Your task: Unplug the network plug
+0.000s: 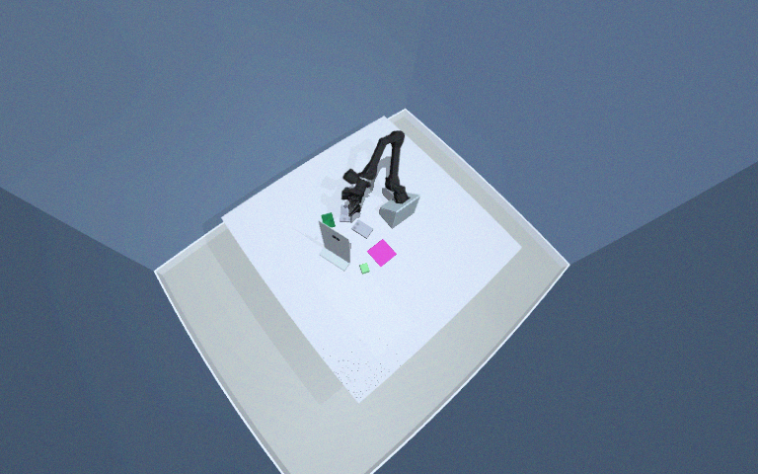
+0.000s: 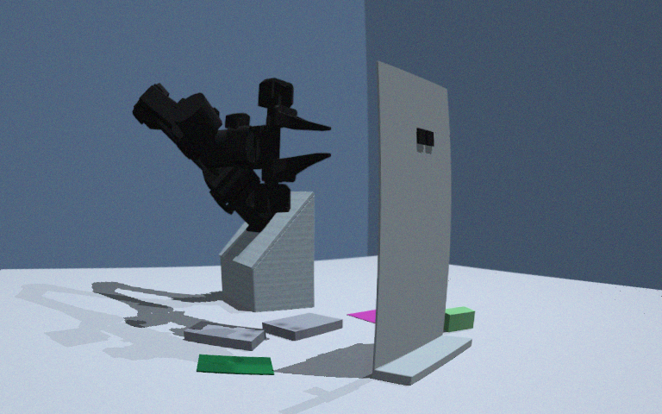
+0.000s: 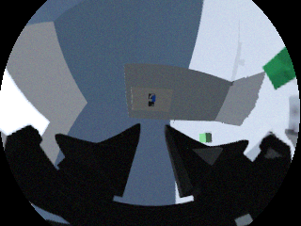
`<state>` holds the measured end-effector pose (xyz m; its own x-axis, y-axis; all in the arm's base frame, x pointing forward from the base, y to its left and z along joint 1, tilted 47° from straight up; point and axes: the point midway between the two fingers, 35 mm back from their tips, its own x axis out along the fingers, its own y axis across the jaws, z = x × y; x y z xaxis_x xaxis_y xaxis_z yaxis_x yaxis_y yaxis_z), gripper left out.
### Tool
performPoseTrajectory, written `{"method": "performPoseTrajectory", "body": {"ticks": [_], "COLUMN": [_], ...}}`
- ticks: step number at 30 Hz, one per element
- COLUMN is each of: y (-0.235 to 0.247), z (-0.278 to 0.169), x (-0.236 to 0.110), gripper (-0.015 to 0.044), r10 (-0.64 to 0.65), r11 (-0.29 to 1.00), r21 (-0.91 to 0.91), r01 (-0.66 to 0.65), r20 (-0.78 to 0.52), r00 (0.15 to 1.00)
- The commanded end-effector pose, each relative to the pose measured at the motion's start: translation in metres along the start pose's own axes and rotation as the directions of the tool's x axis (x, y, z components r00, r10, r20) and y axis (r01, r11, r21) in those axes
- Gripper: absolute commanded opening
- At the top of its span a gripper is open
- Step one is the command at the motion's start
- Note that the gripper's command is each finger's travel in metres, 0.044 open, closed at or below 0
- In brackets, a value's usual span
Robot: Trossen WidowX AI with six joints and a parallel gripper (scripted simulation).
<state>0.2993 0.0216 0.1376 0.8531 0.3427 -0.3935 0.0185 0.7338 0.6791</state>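
We saw our gripper (image 2: 319,141) partly closed on nothing, in open air short of the panel (image 2: 412,215). Only the wrist view showed the plug (image 3: 150,98), seated in the panel at twelve o'clock. The magenta square (image 1: 381,252) lay on the pale table (image 1: 447,268), blue walls around.

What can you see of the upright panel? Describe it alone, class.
The upright panel is a tall, thin, plain grey slab standing vertical on a paler flat foot that rests on the table. High on its face sits a small dark socket. Nothing else touches it; the gripper points at it from a distance.
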Motion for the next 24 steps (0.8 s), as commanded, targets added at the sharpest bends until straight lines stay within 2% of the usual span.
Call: {"method": "performPoseTrajectory", "body": {"ticks": [1,16,24], "y": [-0.001,-0.001,-0.001], "z": [0.002,0.012,0.013], "x": [0.009,0.053,0.059], "gripper": [0.0156,0.0156,0.0156], "r10": [-0.002,0.000,0.001], "r11": [1.000,1.000,1.000], "r21": [0.011,0.011,0.010], "r01": [0.002,0.000,0.000], "r20": [-0.007,-0.005,-0.006], "r00": [1.000,1.000,1.000]}}
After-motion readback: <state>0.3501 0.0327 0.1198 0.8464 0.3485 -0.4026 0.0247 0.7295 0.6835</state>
